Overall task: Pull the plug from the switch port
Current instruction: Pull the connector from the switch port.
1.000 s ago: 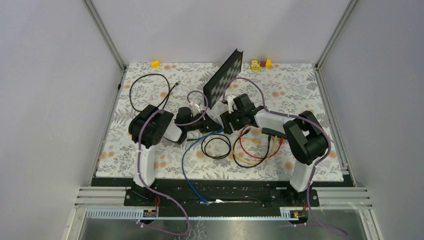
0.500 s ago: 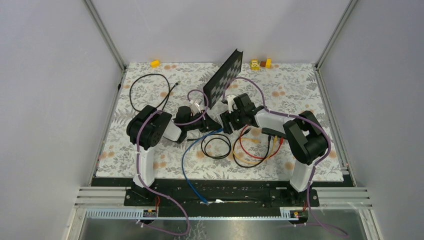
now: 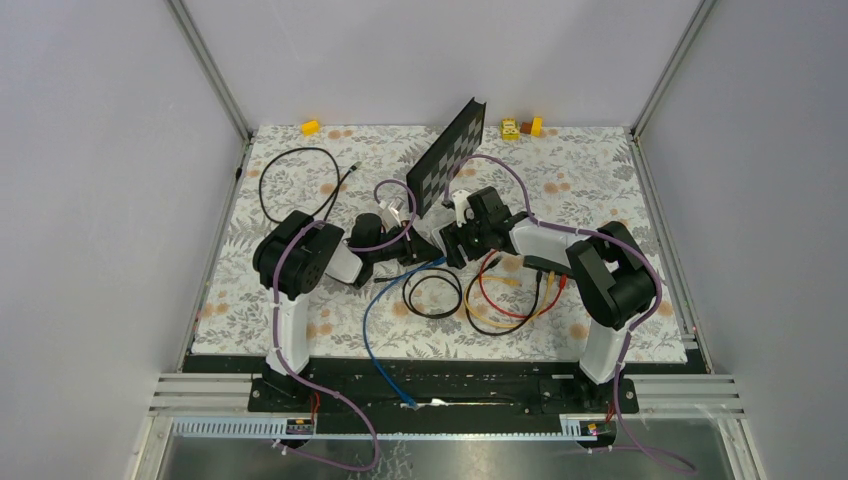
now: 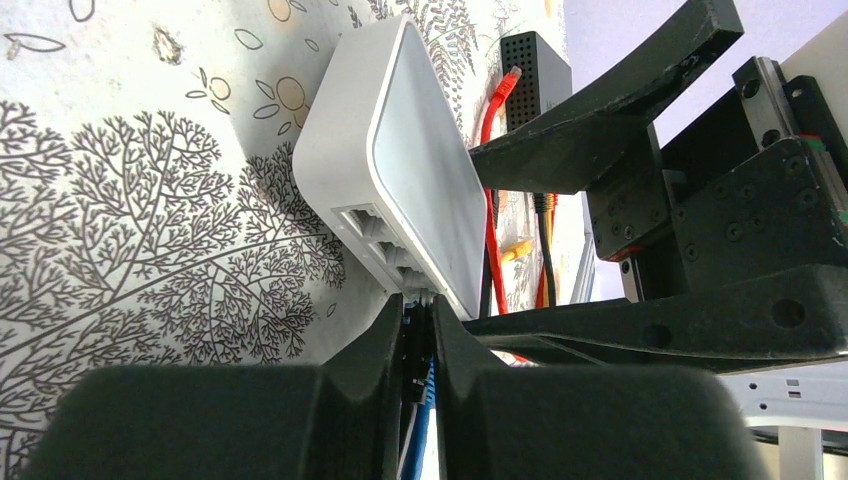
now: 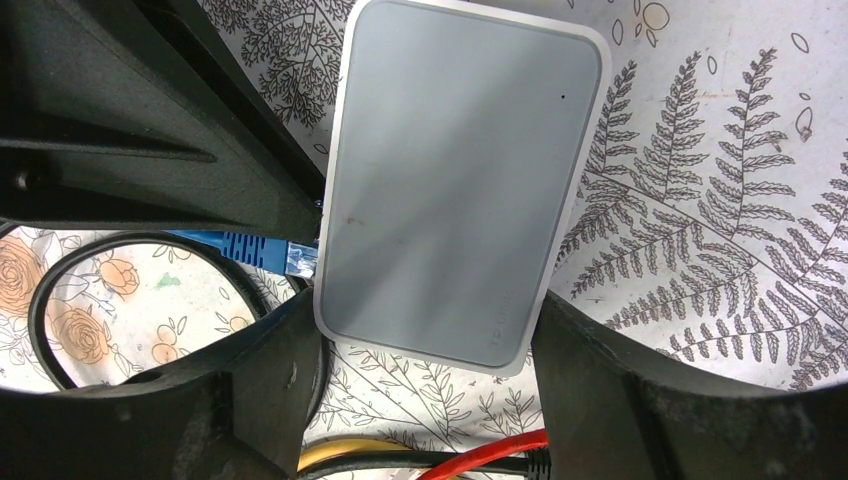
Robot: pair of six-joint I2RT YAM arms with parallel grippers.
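While the right gripper [image 5: 425, 325] clamps the grey switch [image 5: 460, 180], centre frame, the left gripper [image 4: 418, 318] pinches its blue plug [image 5: 252, 249] — apparently seated. Next we need a straight outward pull.

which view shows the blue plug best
Right wrist: the blue plug shows boot and clear tip against the pale grey box. Left wrist shows only a sliver, pinched in the left tool. Top external shows just its blue cable.
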